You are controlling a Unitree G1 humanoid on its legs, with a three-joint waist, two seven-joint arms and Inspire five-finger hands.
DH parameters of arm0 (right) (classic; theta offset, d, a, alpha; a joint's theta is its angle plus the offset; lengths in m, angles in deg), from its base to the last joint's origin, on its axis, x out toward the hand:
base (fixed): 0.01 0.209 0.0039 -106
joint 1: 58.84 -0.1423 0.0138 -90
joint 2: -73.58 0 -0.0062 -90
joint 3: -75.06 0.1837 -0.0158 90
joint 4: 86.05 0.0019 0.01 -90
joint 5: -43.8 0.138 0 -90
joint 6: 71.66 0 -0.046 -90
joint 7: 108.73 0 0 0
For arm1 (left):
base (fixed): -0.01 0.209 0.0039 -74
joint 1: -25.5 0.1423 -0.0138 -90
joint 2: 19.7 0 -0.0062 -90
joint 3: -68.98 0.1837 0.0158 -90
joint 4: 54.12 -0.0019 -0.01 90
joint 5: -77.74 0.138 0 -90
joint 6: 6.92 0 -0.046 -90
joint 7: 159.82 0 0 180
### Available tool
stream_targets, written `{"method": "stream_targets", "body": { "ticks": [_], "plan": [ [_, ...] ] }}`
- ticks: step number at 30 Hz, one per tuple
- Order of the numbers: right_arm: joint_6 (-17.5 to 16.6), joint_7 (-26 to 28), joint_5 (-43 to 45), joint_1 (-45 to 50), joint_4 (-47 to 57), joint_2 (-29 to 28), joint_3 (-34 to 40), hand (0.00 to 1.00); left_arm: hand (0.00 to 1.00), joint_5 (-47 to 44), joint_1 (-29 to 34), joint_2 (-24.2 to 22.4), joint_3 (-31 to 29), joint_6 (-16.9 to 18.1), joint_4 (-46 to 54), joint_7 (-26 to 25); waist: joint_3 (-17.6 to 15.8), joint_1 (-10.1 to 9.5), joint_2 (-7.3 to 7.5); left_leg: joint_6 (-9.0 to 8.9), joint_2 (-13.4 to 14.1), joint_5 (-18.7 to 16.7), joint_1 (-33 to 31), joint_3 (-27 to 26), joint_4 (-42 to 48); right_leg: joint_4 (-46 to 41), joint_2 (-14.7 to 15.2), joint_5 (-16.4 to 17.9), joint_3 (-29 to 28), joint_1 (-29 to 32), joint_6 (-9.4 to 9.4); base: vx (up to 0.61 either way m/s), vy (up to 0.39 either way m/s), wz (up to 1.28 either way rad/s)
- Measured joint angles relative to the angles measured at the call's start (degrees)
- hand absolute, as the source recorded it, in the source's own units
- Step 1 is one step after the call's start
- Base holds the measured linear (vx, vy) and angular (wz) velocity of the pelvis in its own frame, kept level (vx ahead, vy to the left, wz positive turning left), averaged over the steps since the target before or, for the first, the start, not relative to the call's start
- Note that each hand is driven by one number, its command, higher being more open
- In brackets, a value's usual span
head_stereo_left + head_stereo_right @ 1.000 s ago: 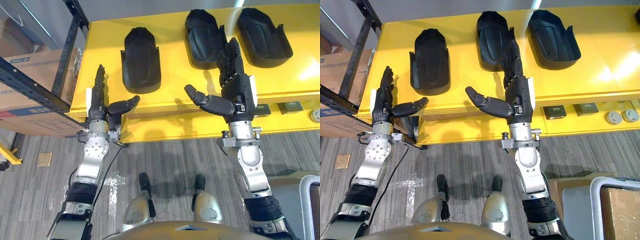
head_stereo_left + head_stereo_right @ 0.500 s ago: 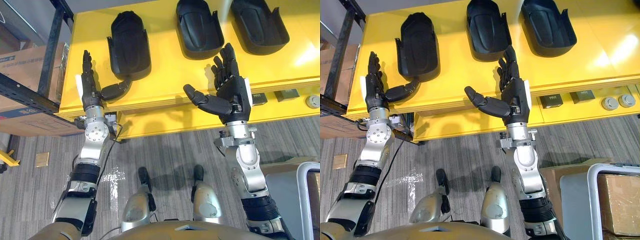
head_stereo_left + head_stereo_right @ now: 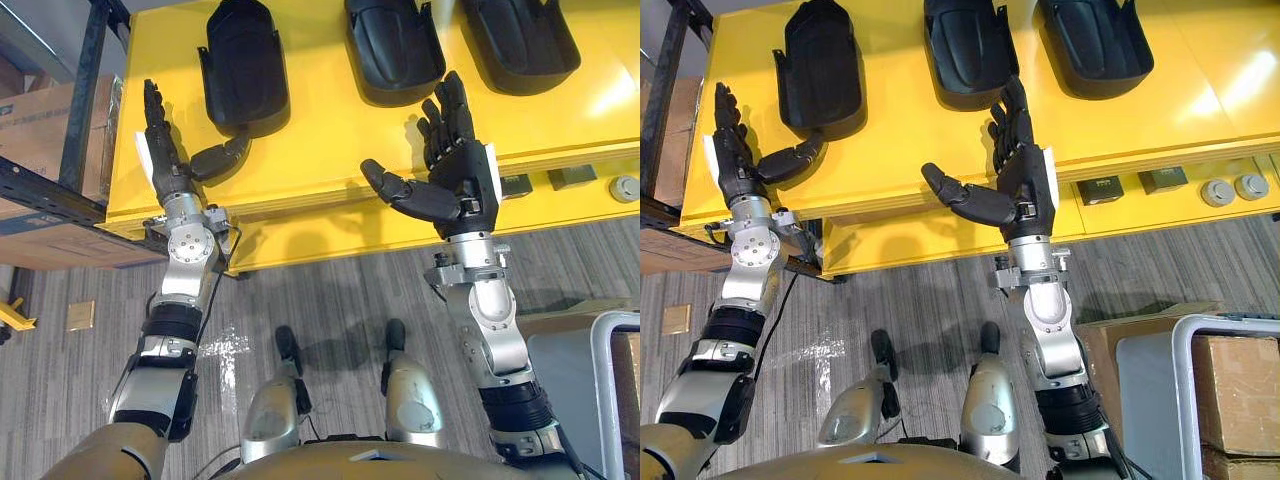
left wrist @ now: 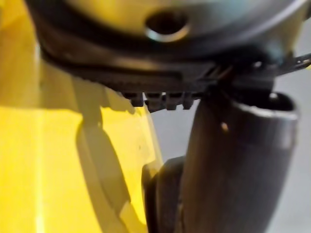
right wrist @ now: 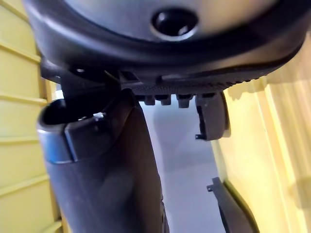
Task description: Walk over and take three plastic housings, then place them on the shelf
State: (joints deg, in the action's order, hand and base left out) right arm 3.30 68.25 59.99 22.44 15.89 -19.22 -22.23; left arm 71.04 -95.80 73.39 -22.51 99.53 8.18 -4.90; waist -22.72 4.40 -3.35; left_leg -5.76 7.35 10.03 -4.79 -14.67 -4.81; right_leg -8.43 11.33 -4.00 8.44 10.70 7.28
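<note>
Beside left housing (image 3: 243, 60), left hand (image 3: 167, 168)

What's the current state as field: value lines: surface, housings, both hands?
surface: yellow table
housings: three, black, in a row along the far side: left housing, middle housing, right housing; none held
left hand: open, thumb by left housing's near end, contact unclear
right hand: open, over table, near side of middle housing, apart

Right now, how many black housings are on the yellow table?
3, all on the table: the left housing by the thumb of the left hand, the middle housing beyond the right hand, the right housing farther right. Both hands are open and empty.
</note>
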Motion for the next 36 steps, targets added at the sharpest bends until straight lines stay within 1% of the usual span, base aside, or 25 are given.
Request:
{"method": "stream_targets", "body": {
  "ticks": [4,10,14,15,16,17,19,20,21,22,24,25,27,29,30,32,33,35,36],
  "plan": [
    [0.09,-0.05,-0.02,-0.45,0.0,0.02,-0.18,1.0,1.0,-0.06,-0.68,0.16,-0.01,0.41,-1.07,-0.63,-0.06,-0.09,0.09,-0.03,0.02,-0.03,0.08,-0.54,0.01,-0.42,-0.04,0.12,-0.32,0.31,-0.15,0.01,-0.017,-0.03],
    [0.8,-0.02,-0.02,-1.58,0.0,0.04,-0.03,1.0,1.0,-0.47,-2.52,1.28,-0.15,0.67,-2.83,-1.28,-0.68,0.08,1.01,-0.1,0.24,-0.04,0.34,-1.14,0.01,-0.43,-0.32,0.08,-0.96,0.47,-0.14,0.0,-0.022,-0.05],
    [1.38,-0.16,-0.28,-1.56,0.0,0.04,-0.02,1.0,1.0,-2.13,-2.86,1.67,-0.39,0.98,-3.3,-1.22,-0.72,0.28,1.05,-0.11,0.26,-0.05,0.34,-1.37,0.01,-0.42,-0.35,0.06,-1.13,0.64,-0.11,0.0,-0.01,-0.02],
    [1.39,-0.43,-1.51,-1.55,0.0,0.04,0.09,1.0,1.0,-2.19,-2.86,1.67,-0.7,0.98,-3.3,-1.11,-0.72,0.36,1.06,-0.12,0.29,-0.05,0.35,-1.4,0.01,-0.4,-0.39,0.06,-1.17,0.64,-0.11,0.0,0.0,0.0],
    [1.38,-1.08,-5.04,-1.51,0.0,0.09,0.44,1.0,1.0,-2.19,-2.86,1.67,-0.91,0.99,-3.31,-1.0,-0.72,0.38,1.06,-0.08,0.27,-0.03,0.39,-1.44,0.01,-0.39,-0.42,0.01,-1.2,0.62,-0.07,0.0,0.0,0.0],
    [1.39,-1.27,-6.71,-1.47,0.0,0.08,0.74,1.0,1.0,-2.21,-2.85,1.67,-1.08,0.99,-3.31,-0.87,-0.72,0.42,1.06,-0.03,0.27,0.02,0.44,-1.44,0.02,-0.39,-0.42,-0.02,-1.2,0.56,-0.03,0.0,0.0,0.0],
    [1.46,-1.4,-14.5,-1.26,0.0,0.51,2.85,1.0,1.0,-3.47,-2.15,1.68,-1.85,0.94,-2.48,0.24,-0.84,0.44,1.27,0.3,0.25,0.24,1.22,-1.55,0.02,-0.35,-0.42,-0.21,-1.18,-0.22,0.26,0.03,-0.02,-0.03],
    [1.46,-1.4,-16.68,-1.26,0.01,0.95,3.52,1.0,1.0,-4.27,-1.56,1.67,-1.91,0.86,-1.56,0.51,-0.87,0.45,1.33,0.3,0.25,0.24,1.46,-1.57,0.02,-0.28,-0.42,-0.21,-1.14,-0.49,0.26,0.04,-0.017,0.01],
    [1.5,-1.63,-19.65,-1.27,0.01,2.89,5.14,1.0,1.0,-4.83,0.76,1.66,-1.97,0.68,2.29,1.39,-0.94,0.5,1.48,0.32,0.25,0.21,1.88,-1.38,0.02,0.17,-0.43,-0.21,-0.87,-1.29,0.27,0.03,-0.011,0.03],
    [1.61,-1.97,-20.35,-1.31,0.01,3.69,5.9,1.0,1.0,-4.95,2.02,1.64,-1.96,0.63,4.36,1.86,-0.97,0.47,1.54,0.31,0.27,0.13,2.06,-1.37,0.02,0.42,-0.46,-0.23,-0.79,-1.62,0.29,0.03,-0.01,0.05],
    [2.07,-3.33,-20.47,-1.36,0.01,5.77,8.27,1.0,1.0,-4.97,6.64,1.54,-1.95,0.45,11.75,3.16,-0.96,0.49,1.56,0.29,0.28,-0.08,2.66,-1.2,0.02,0.8,-0.48,-0.29,-0.46,-2.56,0.38,0.04,-0.008,0.05],
    [2.24,-5.38,-22.06,-1.32,-0.02,6.96,10.15,1.0,1.0,-5.08,10.91,1.29,-1.98,-0.42,18.5,4.42,-0.94,0.46,1.57,0.3,0.3,-0.35,3.54,-0.88,0.02,1.47,-0.5,-0.3,0.03,-4.0,0.41,0.05,-0.009,0.09],
    [2.21,-6.37,-22.51,-1.34,-0.01,7.63,12.2,1.0,1.0,-5.12,14.85,0.59,-2.11,-1.12,24.97,5.92,-0.88,0.41,1.64,0.23,0.32,-0.6,4.45,-0.35,0.01,2.09,-0.5,-0.28,0.69,-5.65,0.42,0.06,-0.009,0.16],
    [2.24,-7.41,-23.62,-1.13,-0.01,8.33,14.38,1.0,1.0,-5.12,20.92,-1.49,-2.14,-1.93,33.58,9.42,-0.42,0.02,1.67,0.1,0.34,-1.02,5.65,0.69,-0.01,3.76,-0.54,-0.31,2.07,-8.44,0.48,0.04,-0.006,0.25],
    [2.25,-7.45,-24.54,-0.97,-0.02,8.53,14.59,1.0,1.0,-5.13,22.52,-2.0,-2.14,-2.13,35.26,10.24,0.02,-0.06,1.69,0.07,0.34,-1.09,5.68,0.92,-0.02,4.06,-0.54,-0.31,2.44,-8.87,0.49,0.03,-0.005,0.23],
    [2.24,-7.53,-24.91,1.02,-0.01,8.92,14.68,1.0,1.0,-6.43,28.37,-4.36,-1.59,-3.16,39.62,13.74,2.8,-1.3,1.74,0.01,0.34,-1.52,5.81,1.56,-0.05,5.7,-0.62,-0.42,3.47,-10.32,0.67,0.05,-0.008,0.19],
    [2.24,-7.54,-24.82,1.77,-0.02,8.89,14.68,1.0,1.0,-6.95,29.84,-5.04,-1.51,-3.26,40.34,14.72,3.44,-1.4,1.71,-0.01,0.32,-1.55,5.97,1.87,-0.06,5.95,-0.62,-0.43,3.87,-10.92,0.7,0.07,-0.009,0.24],
    [2.17,-7.62,-23.32,5.05,-0.02,8.06,14.8,1.0,1.0,-9.16,35.63,-7.29,-1.32,-3.38,42.78,18.2,5.86,-2.73,1.95,-0.09,0.24,-1.84,6.57,2.78,-0.09,7.25,-0.63,-0.4,4.96,-12.77,0.67,0.06,-0.009,0.24],
    [2.16,-7.62,-22.37,5.61,-0.02,7.45,14.82,1.0,1.0,-9.85,36.75,-7.72,-1.24,-3.38,43.26,18.76,6.31,-2.86,1.98,-0.11,0.22,-1.87,6.69,3.09,-0.1,7.64,-0.64,-0.42,5.38,-13.27,0.7,0.06,-0.012,0.22]
  ]
}}
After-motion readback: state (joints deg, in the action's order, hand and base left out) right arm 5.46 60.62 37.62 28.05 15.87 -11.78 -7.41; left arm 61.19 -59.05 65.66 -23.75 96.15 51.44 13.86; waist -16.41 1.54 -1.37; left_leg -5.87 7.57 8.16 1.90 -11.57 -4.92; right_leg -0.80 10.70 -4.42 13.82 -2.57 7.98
